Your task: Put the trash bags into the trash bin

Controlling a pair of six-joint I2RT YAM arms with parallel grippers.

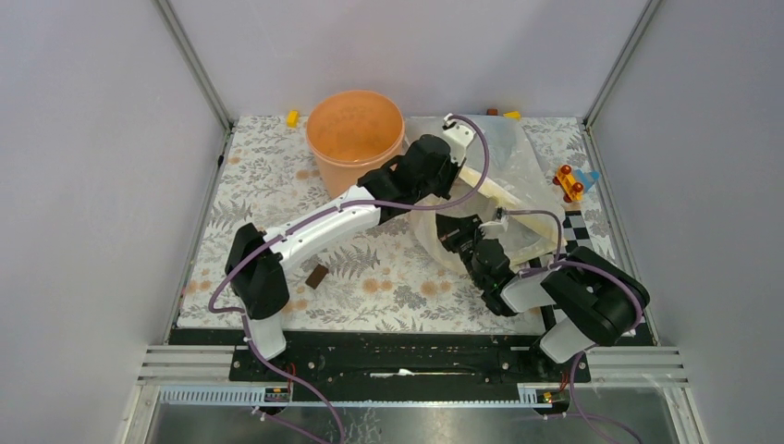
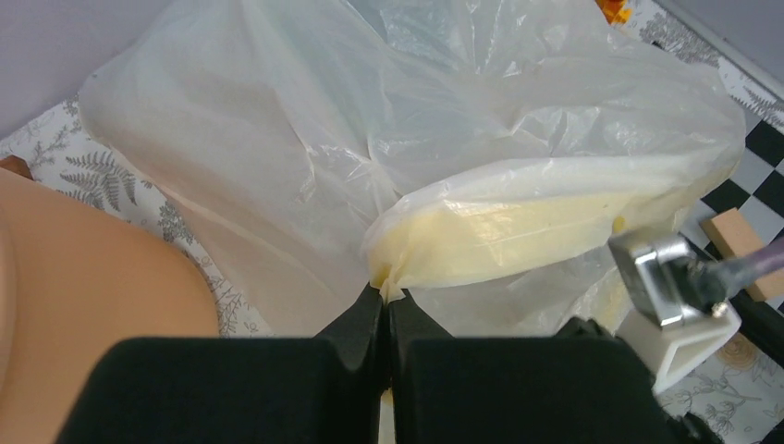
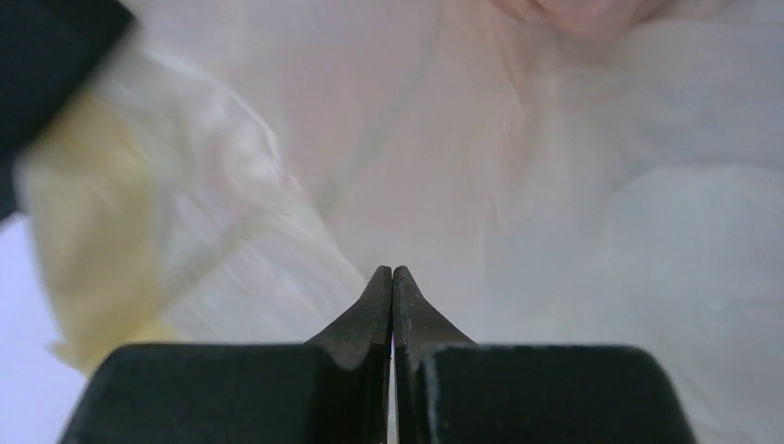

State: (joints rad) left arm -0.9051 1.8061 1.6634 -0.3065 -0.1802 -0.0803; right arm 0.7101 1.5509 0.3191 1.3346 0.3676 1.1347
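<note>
The trash bin (image 1: 356,134) sits upper centre-left. My left tool (image 2: 385,298) pinches the milky clear bag by its pale yellow hem band. My right tool (image 3: 392,277) is closed, possibly on nothing. A pinkish patch (image 3: 573,11) barely shows at that view's top edge.

Plain peach-orange bin (image 1: 355,129). The table cover (image 1: 388,277) is white with grey fern leaves and tan flowers, and has a black-and-white checker patch (image 1: 579,228) at its right edge. There's a milky clear bag (image 2: 277,139) with a pale yellow hem band. The toy (image 1: 573,181) at the right edge is red, yellow and blue. Yellow block (image 1: 292,117) at the far edge, brown block (image 1: 317,276) nearer the front. The arms (image 1: 324,227) are black and white, with purple cables (image 1: 212,301).
</note>
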